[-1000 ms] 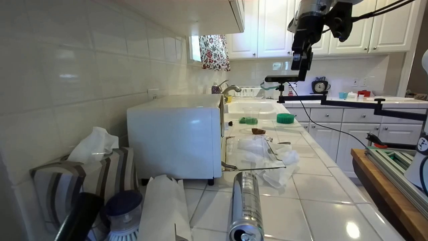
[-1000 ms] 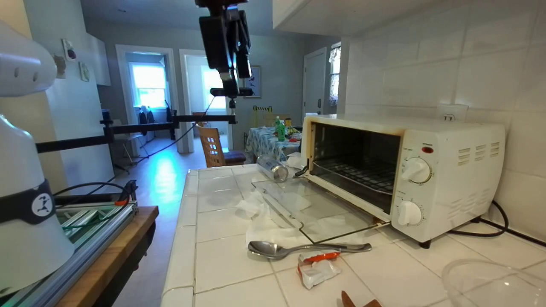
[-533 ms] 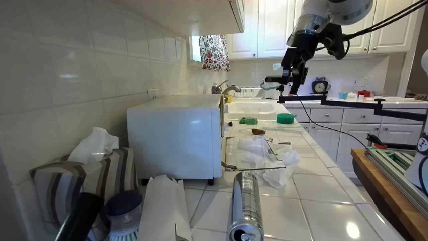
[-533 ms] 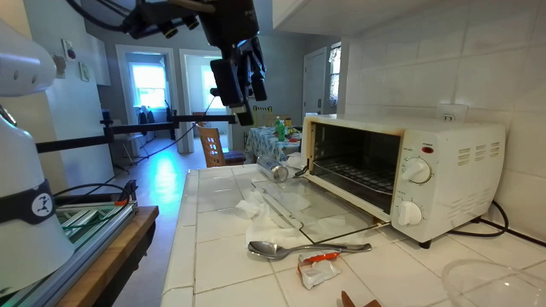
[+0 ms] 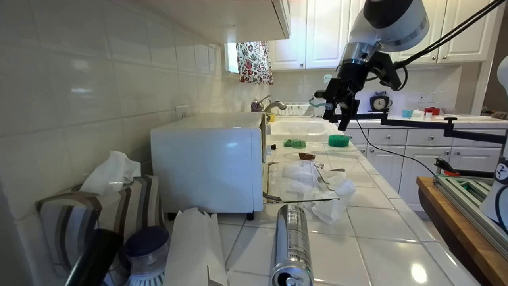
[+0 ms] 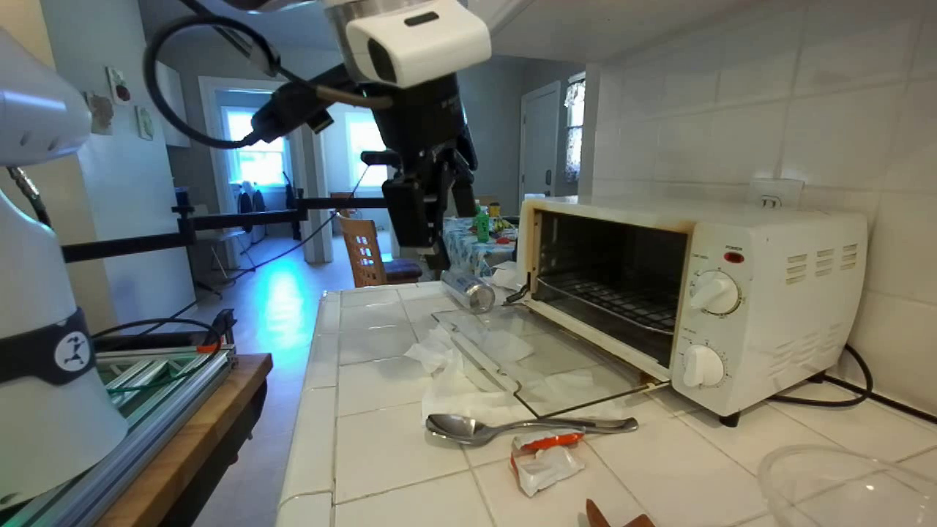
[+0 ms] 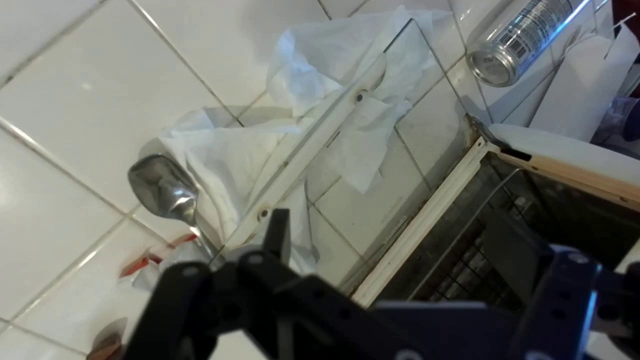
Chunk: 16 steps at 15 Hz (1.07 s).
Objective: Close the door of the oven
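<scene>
White is the oven (image 5: 206, 167), and its glass door (image 6: 542, 359) lies fully lowered in front of it, so closing seems not yet begun. Your pincer (image 5: 336, 122) hovers in front of the oven, its jaws apart with nothing between. The whole work remains for you: raise the door against the oven.

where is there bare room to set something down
Bare tile lies between the silver can and the counter's outer edge, and between the spoon and that edge. Crowded around the open glass door: crumpled white paper, the spoon and a red-and-white wrapper.
</scene>
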{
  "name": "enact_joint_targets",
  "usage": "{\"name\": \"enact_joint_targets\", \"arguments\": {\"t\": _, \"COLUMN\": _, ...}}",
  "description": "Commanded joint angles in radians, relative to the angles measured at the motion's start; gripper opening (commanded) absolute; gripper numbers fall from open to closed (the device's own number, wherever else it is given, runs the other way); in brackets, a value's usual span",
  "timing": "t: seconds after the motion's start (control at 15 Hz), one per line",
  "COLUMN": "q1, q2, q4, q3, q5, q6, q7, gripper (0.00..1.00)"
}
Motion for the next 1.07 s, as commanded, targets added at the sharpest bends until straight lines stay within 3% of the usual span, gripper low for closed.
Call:
{"name": "enact_joint_targets", "arguments": {"t": 0.0, "q1": -0.008, "q2": 0.019, "q4": 0.001, "q3": 0.013, "q5": 0.020, "q6": 0.008, "q7": -0.006, "gripper": 1.00}}
{"name": "enact_joint_targets", "arguments": {"t": 0.33, "q1": -0.004, "q2": 0.057, "q4": 0.009, "q3": 0.015, "q5": 0.034, "q6": 0.031, "q7": -0.012, "gripper": 1.00}}
{"name": "enact_joint_targets", "arguments": {"t": 0.6, "q1": 0.037, "q2": 0.084, "q4": 0.005, "q3": -0.007, "q5": 0.186, "q6": 0.036, "q7": -0.063, "gripper": 1.00}}
{"name": "enact_joint_targets", "arguments": {"t": 1.0, "q1": 0.021, "q2": 0.171, "q4": -0.004, "q3": 0.005, "q5": 0.440, "q6": 0.047, "q7": -0.200, "gripper": 1.00}}
